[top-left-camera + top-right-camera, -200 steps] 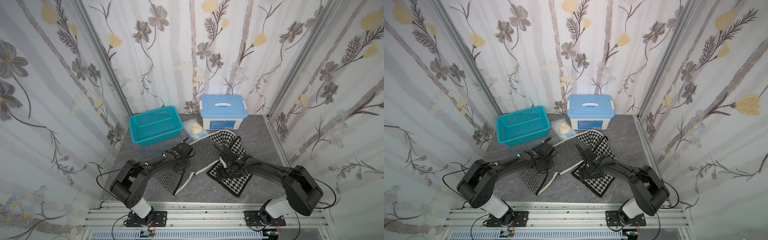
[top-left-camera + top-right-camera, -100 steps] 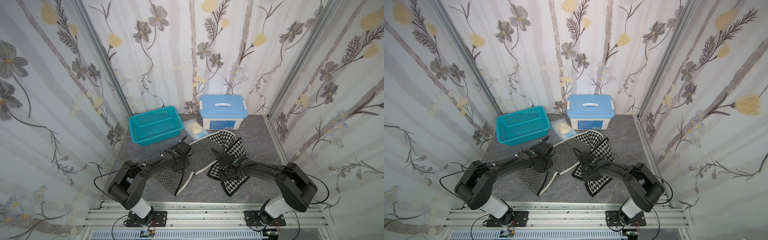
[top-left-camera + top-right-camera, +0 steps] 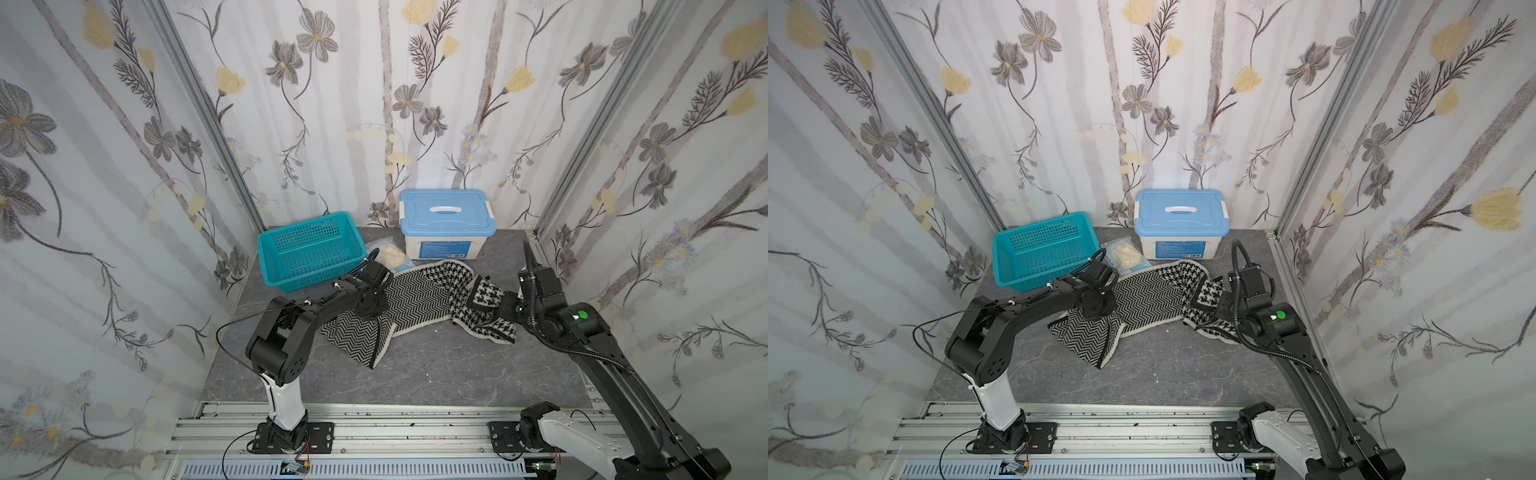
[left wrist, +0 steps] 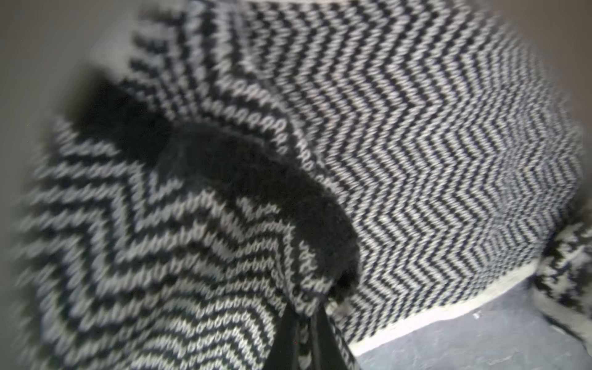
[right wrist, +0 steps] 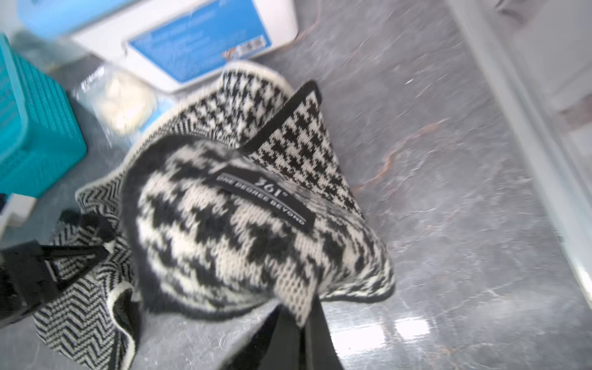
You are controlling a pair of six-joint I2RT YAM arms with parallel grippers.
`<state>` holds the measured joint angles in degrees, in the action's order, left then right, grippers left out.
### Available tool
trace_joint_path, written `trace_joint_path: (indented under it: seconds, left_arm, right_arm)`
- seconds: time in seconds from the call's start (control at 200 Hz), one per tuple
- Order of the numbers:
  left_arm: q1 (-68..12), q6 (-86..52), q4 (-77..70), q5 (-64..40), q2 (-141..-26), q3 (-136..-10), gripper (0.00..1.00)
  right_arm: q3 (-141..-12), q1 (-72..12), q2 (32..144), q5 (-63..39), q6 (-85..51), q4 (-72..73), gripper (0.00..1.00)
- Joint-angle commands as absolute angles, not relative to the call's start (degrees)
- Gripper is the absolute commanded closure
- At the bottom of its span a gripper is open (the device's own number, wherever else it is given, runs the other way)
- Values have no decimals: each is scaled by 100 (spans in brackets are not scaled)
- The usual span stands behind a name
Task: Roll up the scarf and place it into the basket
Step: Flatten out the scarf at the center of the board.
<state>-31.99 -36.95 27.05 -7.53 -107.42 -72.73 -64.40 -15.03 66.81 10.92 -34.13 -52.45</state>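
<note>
Writing on a black woven label (image 5: 262, 198) reads "361° ONE DEGREE BEYOND"; it sits on the houndstooth end of the black-and-white knit scarf (image 3: 419, 299), pinched by the closed right fingers (image 5: 304, 323) at 3 o'clock. At 9, the closed left fingers (image 4: 304, 320) clamp a herringbone fold. On the grey marbled counter (image 3: 436, 374) the scarf's length runs 8 to 2 o'clock. Beyond, the teal perforated plastic basket (image 3: 309, 249) stands at 11, floral wallpaper (image 3: 374, 104) behind it.
</note>
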Motion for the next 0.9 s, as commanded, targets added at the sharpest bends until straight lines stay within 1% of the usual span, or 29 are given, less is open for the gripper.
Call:
trace_joint_path:
  seconds: [0.0,0.11,0.21,0.375,0.515,0.605,0.774,0.894]
  left_arm:
    - [-3303,-3385,2555,-1363,-11142,-7840,93]
    - [-3417,-3229,2810,-1524,-11360,-8209,95]
    - [-3463,-3026,3161,-1413,-11240,-8089,95]
    - [-3428,-2707,3771,-990,-10636,-7526,96]
    - [-3397,-2610,4033,-740,-10374,-7308,95]
    - [-3354,-2643,4101,-669,-10300,-7258,95]
    - [-3319,-2426,4040,-778,-9920,-7129,95]
    - [-3245,-2063,4084,-1100,-9816,-7220,86]
  right_arm:
    - [-7039,-1131,6836,1722,-3001,-6070,100]
    - [-7986,-795,6963,2132,-2769,-6416,100]
    - [-9004,-443,7180,2312,-2459,-6593,100]
    - [-10995,159,8090,2630,-1732,-6866,100]
    - [-12429,346,8906,2766,-1239,-6947,100]
    - [-12963,394,9382,3034,-940,-6983,100]
    - [-13891,705,9886,3098,-867,-6973,100]
    - [-14245,928,9931,3191,-840,-6981,100]
